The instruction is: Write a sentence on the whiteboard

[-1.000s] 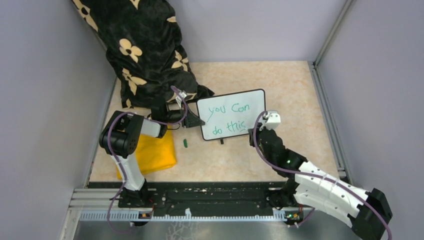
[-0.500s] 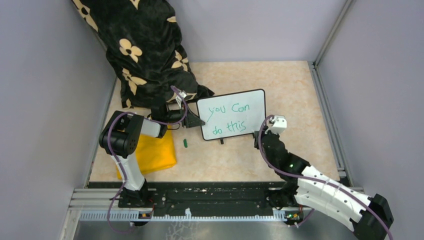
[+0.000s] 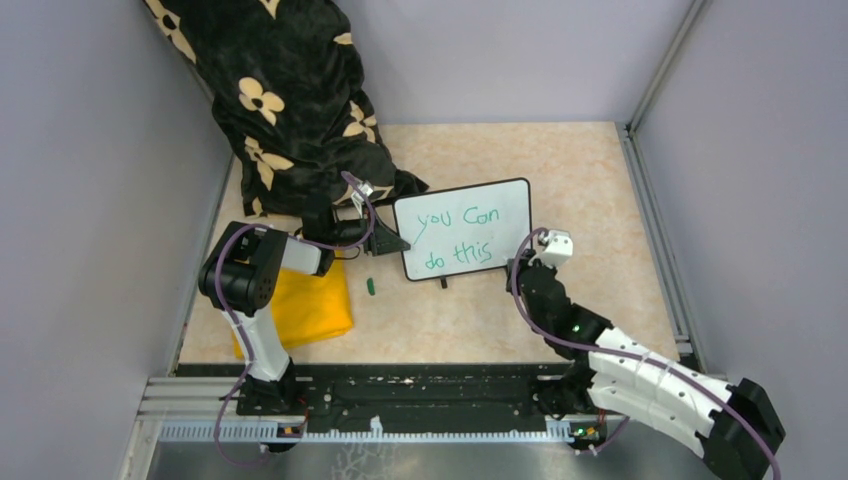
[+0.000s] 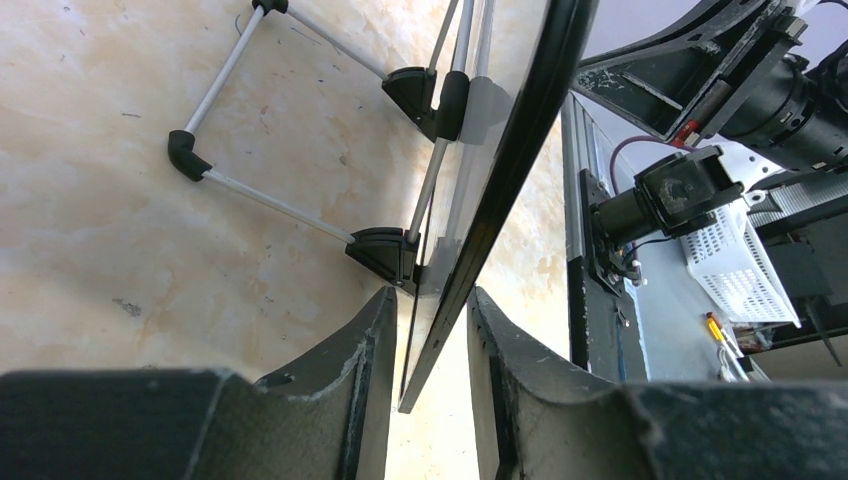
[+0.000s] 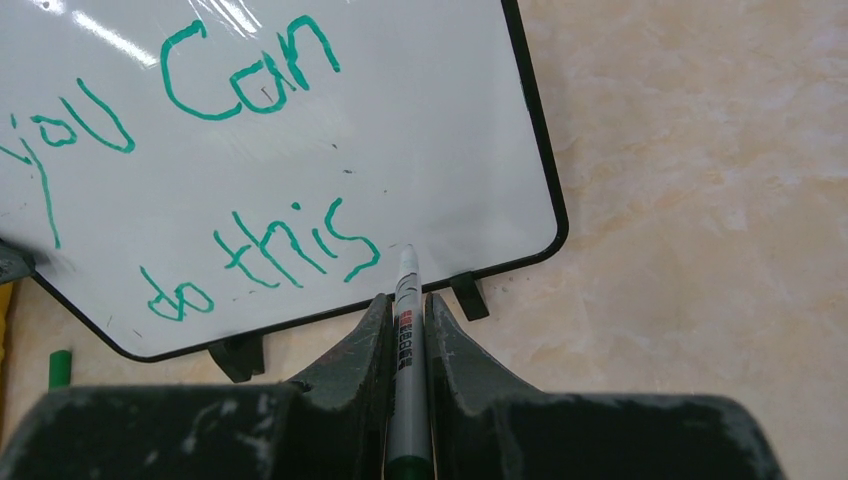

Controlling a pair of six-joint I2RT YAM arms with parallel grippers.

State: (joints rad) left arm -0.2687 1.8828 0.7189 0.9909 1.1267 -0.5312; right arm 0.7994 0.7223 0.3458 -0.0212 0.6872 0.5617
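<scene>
The whiteboard (image 3: 500, 205) stands tilted on its small black feet at the table's middle. The sentence (image 3: 455, 235), green writing in two lines, reads "you Can do this". My left gripper (image 3: 398, 243) is open and straddles the board's left edge (image 4: 520, 130); there is a clear gap at one finger. My right gripper (image 3: 527, 268) hovers just off the board's lower right corner, shut on a grey marker (image 5: 408, 275). The marker's tip points at the blank space just right of "this" on the whiteboard (image 5: 430, 130).
A green marker cap (image 3: 371, 286) lies on the table left of the board, next to a folded yellow cloth (image 3: 305, 305). A black cloth with cream flowers (image 3: 290, 100) is heaped at the back left. Grey walls close in three sides.
My right gripper has drawn the marker back from the board, a little to the right and toward the near edge. The left arm has stayed in place at the board's edge.
</scene>
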